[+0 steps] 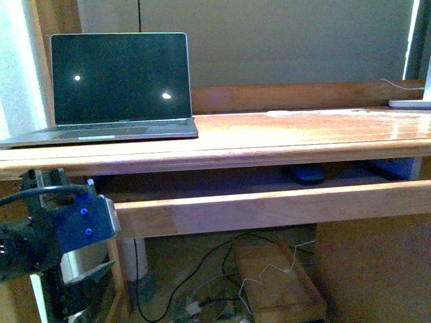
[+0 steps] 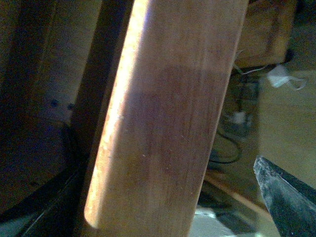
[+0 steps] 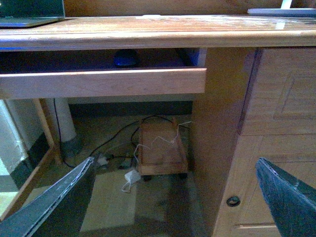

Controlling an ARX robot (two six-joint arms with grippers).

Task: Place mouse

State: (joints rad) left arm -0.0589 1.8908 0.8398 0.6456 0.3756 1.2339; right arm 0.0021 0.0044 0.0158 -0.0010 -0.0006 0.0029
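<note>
The mouse (image 1: 304, 173) is a small dark oval dome lying inside the pulled-out wooden drawer (image 1: 269, 208) under the desktop, right of centre. It also shows in the right wrist view (image 3: 126, 58), behind the drawer front (image 3: 103, 82). My left gripper (image 1: 94, 225) is open at the drawer front's left end. In the left wrist view the drawer front (image 2: 163, 123) fills the space beside one dark finger (image 2: 289, 197). My right gripper (image 3: 173, 202) is open and empty, low in front of the desk and well back from the mouse. It is out of the front view.
An open laptop (image 1: 118, 84) with a dark screen stands on the desktop (image 1: 303, 131) at the left. A white object (image 1: 411, 103) lies at the far right edge. A cabinet door (image 3: 276, 148) is to the right. A wooden box (image 1: 276, 279) and cables (image 1: 202, 269) lie on the floor.
</note>
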